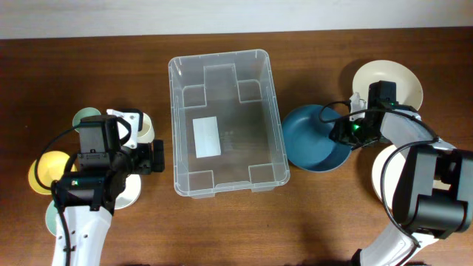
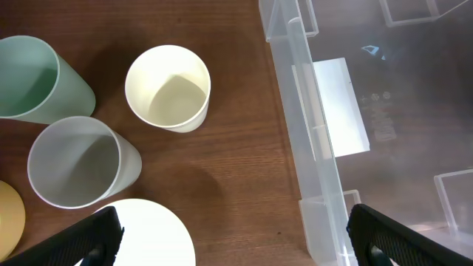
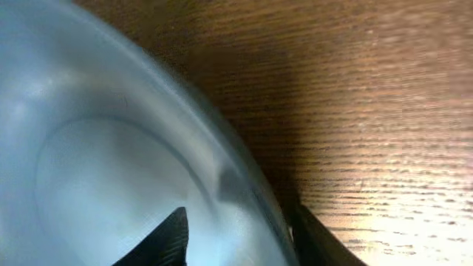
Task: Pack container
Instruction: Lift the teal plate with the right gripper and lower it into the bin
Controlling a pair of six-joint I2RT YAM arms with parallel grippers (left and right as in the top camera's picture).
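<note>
The container (image 1: 174, 125) is a large clear bin with a white label on its base, and it stands with nothing in it at the table's middle. Its left wall (image 2: 295, 111) fills the right of the left wrist view. A dark blue bowl (image 1: 310, 140) sits just right of it. My right gripper (image 1: 341, 133) straddles that bowl's right rim. In the right wrist view one finger is inside the bowl (image 3: 96, 162) and the other outside, with the gripper (image 3: 240, 233) narrowed but a gap still showing. My left gripper (image 1: 157, 157) hangs wide open left of the bin, its jaws (image 2: 233, 240) holding nothing.
Left of the bin stand a cream cup (image 2: 168, 87), a green cup (image 2: 29, 77), a translucent grey cup (image 2: 74, 161), a white bowl (image 2: 148, 236) and a yellow bowl (image 1: 46, 171). On the right are a cream bowl (image 1: 399, 77) and a white bowl (image 1: 384, 174).
</note>
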